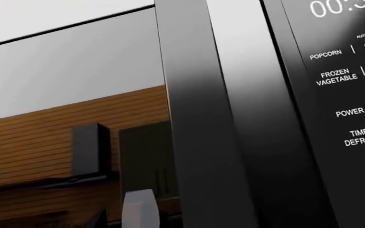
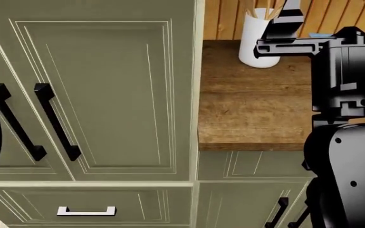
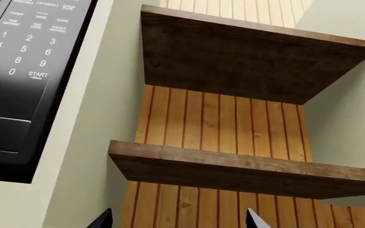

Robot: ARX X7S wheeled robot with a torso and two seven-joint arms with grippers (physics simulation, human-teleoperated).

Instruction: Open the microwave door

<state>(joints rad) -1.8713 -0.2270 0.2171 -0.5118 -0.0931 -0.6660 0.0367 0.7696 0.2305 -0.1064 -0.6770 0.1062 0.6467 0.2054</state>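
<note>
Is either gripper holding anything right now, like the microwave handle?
The right gripper holds nothing: its fingers are spread on empty air below the shelves. The left gripper is out of view, so its hold cannot be told.

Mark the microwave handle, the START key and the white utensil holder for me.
microwave handle (image 1: 198, 123): left wrist view, middle of the vertical black bar.
START key (image 3: 37, 74): right wrist view, on its label.
white utensil holder (image 2: 256, 40): head view, its side wall.

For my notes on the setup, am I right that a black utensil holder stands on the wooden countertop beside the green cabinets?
Not quite: the utensil holder is white, not black, as the head view shows. The rest holds: it stands on the wooden countertop, beside the green cabinets.
</note>
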